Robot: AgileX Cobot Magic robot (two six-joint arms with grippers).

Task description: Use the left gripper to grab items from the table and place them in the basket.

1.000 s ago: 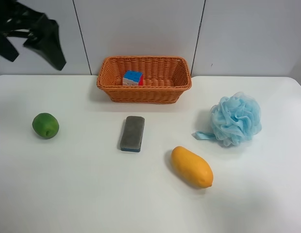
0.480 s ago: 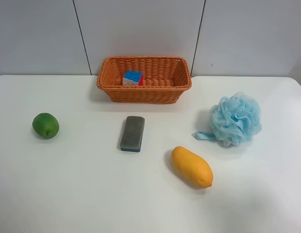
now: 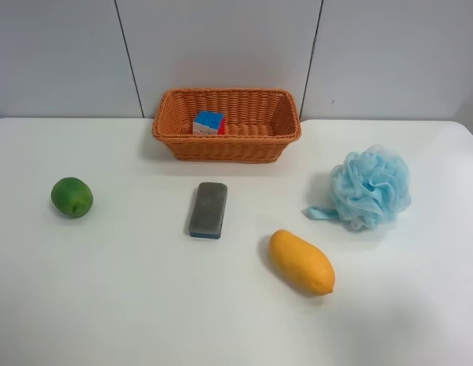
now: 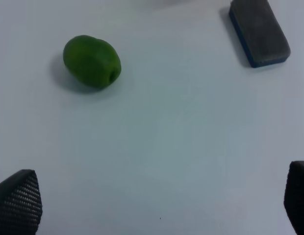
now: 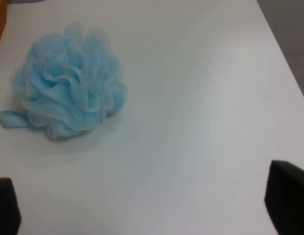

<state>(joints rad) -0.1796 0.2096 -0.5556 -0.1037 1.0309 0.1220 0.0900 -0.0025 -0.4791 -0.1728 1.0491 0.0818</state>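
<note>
Left hand [image 4: 152,203] wide open over bare worktop [image 4: 157,142], empty, with lime [image 4: 92,61] and eraser [image 4: 259,31] ahead. Right hand [image 5: 142,205] open too, near bath puff [image 5: 68,100]. Puzzle cube [image 3: 209,123] inside basket [image 3: 226,149]; mango [image 3: 300,262] on worktop between eraser and puff.

The exterior high camera looks down at a slant on the whole table [image 3: 130,305], the wall at 12 o'clock. The left wrist camera hangs close above the table's 9 o'clock side, sharing the green fruit [image 4: 92,61] [image 3: 72,197] and eraser [image 4: 259,32] [image 3: 208,209]. The right wrist camera sits close over the 3 o'clock side, sharing the bath puff [image 5: 68,100] [image 3: 371,187]. Fingertips [image 4: 18,200] [image 5: 288,196] edge both wrist views
</note>
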